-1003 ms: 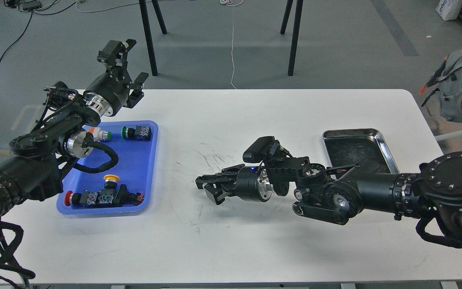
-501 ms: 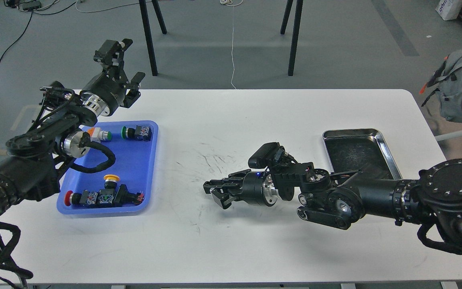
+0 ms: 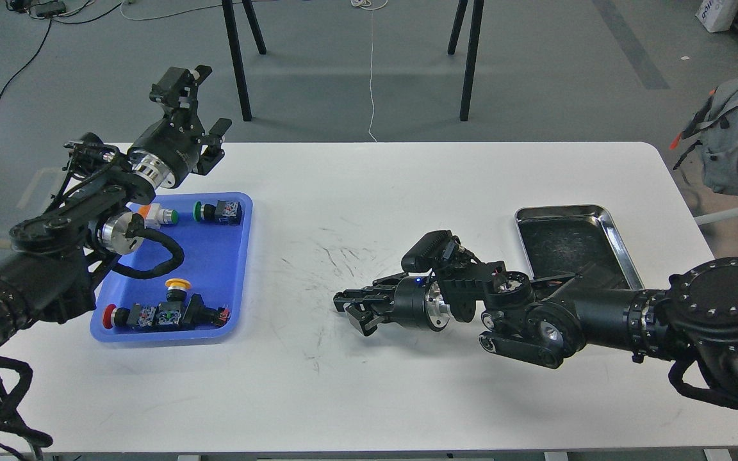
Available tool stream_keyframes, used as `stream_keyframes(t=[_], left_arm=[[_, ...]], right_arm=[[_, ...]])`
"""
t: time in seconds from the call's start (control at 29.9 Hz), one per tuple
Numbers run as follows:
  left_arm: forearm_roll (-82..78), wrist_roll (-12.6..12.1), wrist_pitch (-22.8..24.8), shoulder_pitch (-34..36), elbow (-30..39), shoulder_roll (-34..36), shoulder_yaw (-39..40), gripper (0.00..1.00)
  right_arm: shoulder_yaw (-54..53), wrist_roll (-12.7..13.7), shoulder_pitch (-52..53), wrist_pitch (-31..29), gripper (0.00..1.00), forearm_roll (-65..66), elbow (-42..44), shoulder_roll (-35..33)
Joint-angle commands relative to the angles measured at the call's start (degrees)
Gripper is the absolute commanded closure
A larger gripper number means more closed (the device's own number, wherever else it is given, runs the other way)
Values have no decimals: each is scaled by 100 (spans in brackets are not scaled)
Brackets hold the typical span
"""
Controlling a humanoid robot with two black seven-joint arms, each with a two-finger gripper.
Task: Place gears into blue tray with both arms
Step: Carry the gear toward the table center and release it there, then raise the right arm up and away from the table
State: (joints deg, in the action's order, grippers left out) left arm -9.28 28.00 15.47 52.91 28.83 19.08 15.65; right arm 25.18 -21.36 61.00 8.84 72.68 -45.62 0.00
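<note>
Gears: I see none on the table [image 3: 369, 397] or in either tray. They are tiny, so they may be too small to show.
How gears handle: I think light, hard and easy to drop. I would pinch one by its toothed edge, gently.
Blue tray [image 3: 231, 269]: one, under and just in front of my left arm.
Switches [image 3: 164, 315]: about six in the blue tray, two by the far rim, about four by the near rim.
Silver tray [image 3: 619, 246]: one, looks bare, behind my right arm.
Left gripper [image 3: 205, 105]: up in the air past the blue tray's far edge, fingers apart, holding nothing.
Right gripper [image 3: 355, 308]: low over the middle of the table, pointing at the blue tray, well apart from it. Fingers a little apart; I see nothing between them.
</note>
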Motion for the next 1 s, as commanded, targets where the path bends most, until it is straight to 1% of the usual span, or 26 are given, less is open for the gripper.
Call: stream_keyframes(t=[0.0,0.07,0.17,0.27,0.33,0.6,0.7,0.77,0.8,0.84,0.87,0.97], left_arm=[[-3,0,0,0,0,8,0,0],[5,0,0,0,0,25,0,0],[-3,0,0,0,0,34,0,0],[5,0,0,-9,0,34,0,0],[-3,0,9,0,0,34,0,0],[-21,0,61,0,79,25,-9,0],[-30,0,61,0,97,-1,-44,0],[-30,0,53,9,97,-36,-53,0],[-30,0,53,18,97,-36,-62,0],[-38,0,53,26,97,-45,-62,0],[-38,0,53,26,97,-45,-62,0],[-38,0,53,44,97,-45,-62,0]], right_arm=[[-22,1,8,3,61,-9,9,0],[-65,9,8,3,59,-26,0,0],[-92,9,8,12,52,-35,9,0],[-109,9,17,12,49,-44,9,0],[-153,9,26,30,49,-44,9,0],[-1111,18,96,12,40,-96,18,0],[-1427,27,105,12,39,-175,18,0],[-1725,44,105,-5,36,-446,26,-18],[-1875,62,122,-49,31,-657,18,-70],[-1998,62,175,-84,22,-920,-9,-131],[-2043,53,245,-111,19,-1166,-9,-193],[-2122,71,456,-155,19,-1939,0,-483]])
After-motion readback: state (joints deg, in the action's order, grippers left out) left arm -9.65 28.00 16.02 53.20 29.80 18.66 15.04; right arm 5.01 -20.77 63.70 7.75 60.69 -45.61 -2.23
